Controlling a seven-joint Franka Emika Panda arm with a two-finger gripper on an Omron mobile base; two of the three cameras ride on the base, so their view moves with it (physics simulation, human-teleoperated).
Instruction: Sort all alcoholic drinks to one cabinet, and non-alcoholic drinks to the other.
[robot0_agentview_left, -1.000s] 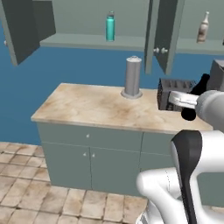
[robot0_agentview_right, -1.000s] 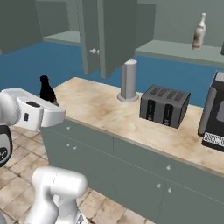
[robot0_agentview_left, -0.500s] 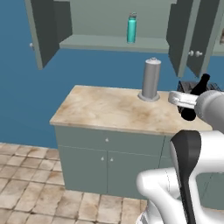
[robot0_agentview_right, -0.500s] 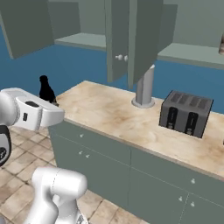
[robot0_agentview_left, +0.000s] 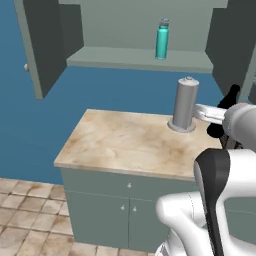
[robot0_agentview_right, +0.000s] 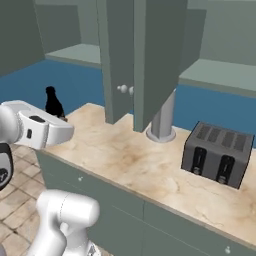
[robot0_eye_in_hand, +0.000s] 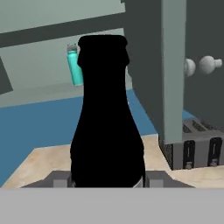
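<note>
Marble counter (robot0_agentview_left: 125, 142) below open cabinets | our claw (robot0_eye_in_hand: 107, 180) clamps the small black bottle (robot0_eye_in_hand: 107, 118) tilted between its fingers, held above the counter | we see the teal flask (robot0_agentview_left: 162, 39) standing on the cabinet shelf (robot0_agentview_left: 120, 57), well apart | toaster (robot0_agentview_right: 217, 153) beside.

Small black bottle (robot0_eye_in_hand: 107, 118) tilted; teal flask (robot0_agentview_left: 162, 40) upright on shelf.

A rendered kitchen, apparently: marble-look counter (robot0_agentview_left: 125, 142), open wall cabinets (robot0_agentview_left: 140, 55), toaster (robot0_agentview_right: 217, 155), tiled floor (robot0_agentview_left: 25, 220).
</note>
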